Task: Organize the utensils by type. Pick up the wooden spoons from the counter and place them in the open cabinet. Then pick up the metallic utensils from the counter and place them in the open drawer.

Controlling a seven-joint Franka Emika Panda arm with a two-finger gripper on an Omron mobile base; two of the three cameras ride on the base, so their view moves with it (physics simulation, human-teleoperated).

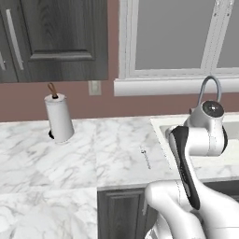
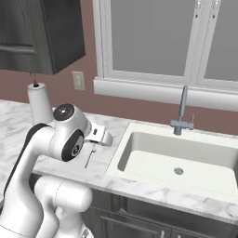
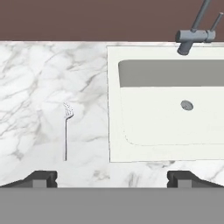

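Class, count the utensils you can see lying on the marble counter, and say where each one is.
1: a slim silver-white fork lies flat on the counter, just left of the sink. The arm's body may hide others in the base views.

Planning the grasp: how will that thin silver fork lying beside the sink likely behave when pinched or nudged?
The silver fork lies flat on the counter, so it probably offers little edge to pinch. It looks thin and metallic: likely stiff, light and apt to slide on the smooth marble. Being flat, it seems unlikely to roll toward the sink.
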